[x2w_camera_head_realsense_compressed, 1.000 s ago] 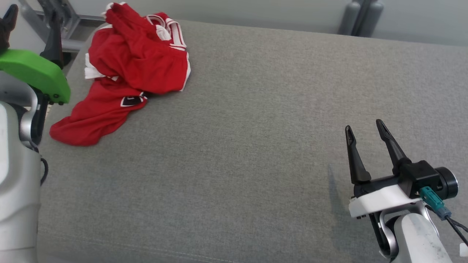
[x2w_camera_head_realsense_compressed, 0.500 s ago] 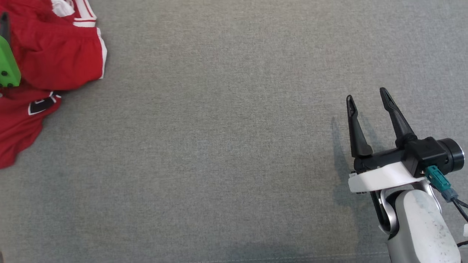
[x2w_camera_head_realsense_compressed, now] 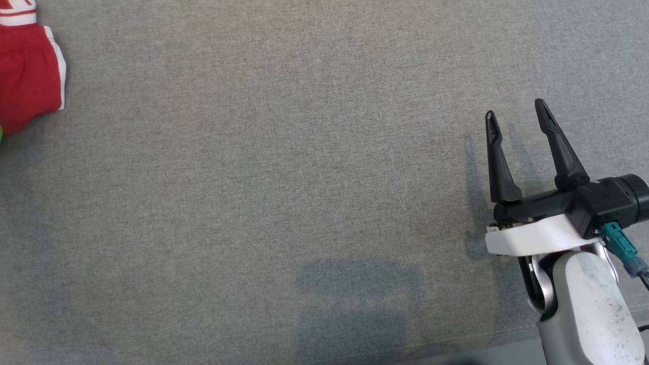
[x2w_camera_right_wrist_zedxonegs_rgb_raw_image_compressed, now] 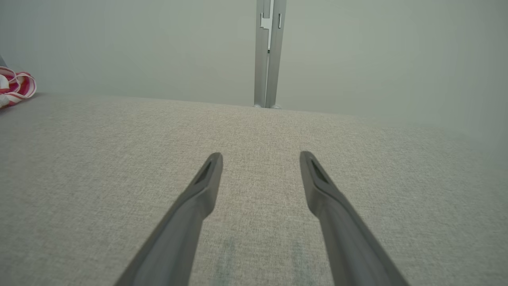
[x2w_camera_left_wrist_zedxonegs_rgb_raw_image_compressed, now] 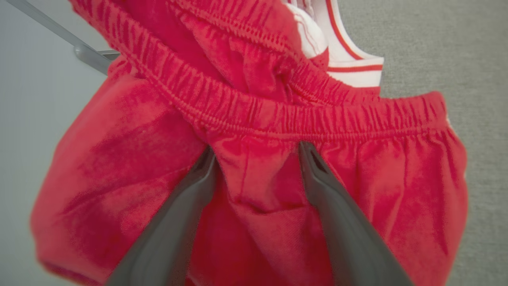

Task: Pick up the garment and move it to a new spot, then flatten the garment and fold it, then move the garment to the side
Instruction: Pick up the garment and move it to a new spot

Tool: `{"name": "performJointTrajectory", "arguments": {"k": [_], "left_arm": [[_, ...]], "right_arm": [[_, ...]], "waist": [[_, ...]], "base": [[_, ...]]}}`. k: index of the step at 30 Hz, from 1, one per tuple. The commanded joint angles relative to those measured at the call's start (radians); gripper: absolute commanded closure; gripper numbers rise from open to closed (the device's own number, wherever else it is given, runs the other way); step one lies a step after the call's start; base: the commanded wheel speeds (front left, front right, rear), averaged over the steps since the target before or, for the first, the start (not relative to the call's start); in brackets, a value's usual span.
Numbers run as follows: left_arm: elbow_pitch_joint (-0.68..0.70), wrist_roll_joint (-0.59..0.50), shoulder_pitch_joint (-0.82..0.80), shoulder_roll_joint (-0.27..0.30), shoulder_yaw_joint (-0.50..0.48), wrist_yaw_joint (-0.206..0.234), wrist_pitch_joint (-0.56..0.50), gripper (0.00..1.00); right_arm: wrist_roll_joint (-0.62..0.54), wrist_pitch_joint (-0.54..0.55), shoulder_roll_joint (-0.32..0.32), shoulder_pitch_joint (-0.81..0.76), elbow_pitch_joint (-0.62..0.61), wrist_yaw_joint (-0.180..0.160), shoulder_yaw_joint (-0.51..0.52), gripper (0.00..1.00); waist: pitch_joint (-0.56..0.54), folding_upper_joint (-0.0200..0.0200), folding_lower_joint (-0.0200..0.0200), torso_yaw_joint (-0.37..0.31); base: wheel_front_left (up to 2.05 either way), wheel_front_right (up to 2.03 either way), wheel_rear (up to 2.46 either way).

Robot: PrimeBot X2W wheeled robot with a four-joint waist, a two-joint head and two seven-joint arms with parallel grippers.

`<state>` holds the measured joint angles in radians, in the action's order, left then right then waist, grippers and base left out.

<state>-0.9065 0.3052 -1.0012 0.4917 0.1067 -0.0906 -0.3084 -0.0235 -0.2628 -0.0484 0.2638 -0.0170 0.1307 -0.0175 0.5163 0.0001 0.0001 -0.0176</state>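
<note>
Right gripper (x2w_camera_head_realsense_compressed: pixel 515 110) is hovering low over the near right part of the grey upholstered surface (x2w_camera_head_realsense_compressed: pixel 304 177). Its two dark fingers are pointing away from the robot and standing wide apart, with nothing between them. Its shadow is falling on the cloth just to its left. In the right wrist view, bare grey fabric is lying beneath and ahead of the fingers.

The middle of the surface is lying flat and unoccupied.

The garment (x2w_camera_head_realsense_compressed: pixel 28 76), red with white trim, is lying at the far left of the surface, well apart from the right gripper and cut off by the edge of the head view.

Left gripper (x2w_camera_left_wrist_zedxonegs_rgb_raw_image_compressed: pixel 257 149) is working at the garment. Its jaws are spread, and the fingers are straddling a raised fold of red cloth just below the gathered elastic waistband (x2w_camera_left_wrist_zedxonegs_rgb_raw_image_compressed: pixel 317 119). Whether the fingers are pressing into the cloth cannot be told. White trim (x2w_camera_left_wrist_zedxonegs_rgb_raw_image_compressed: pixel 349 67) is showing beyond the waistband.

Farther back, a metal post (x2w_camera_right_wrist_zedxonegs_rgb_raw_image_compressed: pixel 270 51) is standing upright against a pale wall (x2w_camera_right_wrist_zedxonegs_rgb_raw_image_compressed: pixel 119 39) behind the far edge of the surface.
</note>
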Motion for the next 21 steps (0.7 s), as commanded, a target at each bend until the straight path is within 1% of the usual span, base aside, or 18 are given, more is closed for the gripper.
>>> {"name": "performJointTrajectory", "arguments": {"k": [1, 3, 4, 6, 7, 12, 21], "left_arm": [[-0.011, -0.007, -0.009, 0.009, 0.003, 0.011, -0.006, 0.00], [-0.030, -0.011, -0.006, 0.015, 0.005, 0.025, -0.008, 0.00], [-0.035, -0.011, -0.006, 0.016, 0.005, 0.033, -0.003, 0.24], [-0.045, -0.015, -0.007, 0.017, 0.008, 0.045, 0.009, 0.95], [-0.047, -0.017, -0.007, 0.019, 0.009, 0.049, 0.017, 1.00], [-0.046, -0.028, -0.026, 0.028, 0.020, 0.051, 0.070, 1.00], [-0.053, -0.039, -0.043, 0.024, 0.050, 0.026, 0.136, 1.00]], "right_arm": [[-0.011, -0.004, -0.004, 0.011, -0.009, 0.000, 0.000, 0.00], [-0.010, -0.004, -0.004, 0.008, -0.016, 0.000, 0.002, 0.00], [-0.010, -0.004, -0.004, 0.007, -0.018, 0.000, 0.003, 0.00], [-0.010, -0.004, -0.004, 0.003, -0.020, 0.000, 0.005, 0.00], [-0.010, -0.004, -0.004, 0.000, -0.020, 0.000, 0.007, 0.00], [-0.005, -0.004, -0.004, -0.009, -0.013, 0.000, 0.013, 0.00], [0.005, -0.004, -0.004, -0.040, 0.008, 0.000, 0.018, 0.00]], "waist": [[0.011, -0.0001, -0.0001, -0.013], [0.011, -0.0001, -0.0001, -0.017], [0.011, -0.0001, -0.0001, -0.019], [0.007, -0.0001, -0.0001, -0.020], [0.003, -0.0001, -0.0001, -0.020], [-0.028, -0.0001, -0.0001, -0.013], [-0.141, -0.0001, -0.0001, 0.009]], "base": [[0.00, 0.00, 0.00], [0.00, 0.00, 0.00], [0.00, 0.00, 0.00], [0.00, 0.00, 0.00], [0.00, 0.00, 0.00], [0.00, 0.00, 0.00], [0.00, 0.00, 0.00]]}}
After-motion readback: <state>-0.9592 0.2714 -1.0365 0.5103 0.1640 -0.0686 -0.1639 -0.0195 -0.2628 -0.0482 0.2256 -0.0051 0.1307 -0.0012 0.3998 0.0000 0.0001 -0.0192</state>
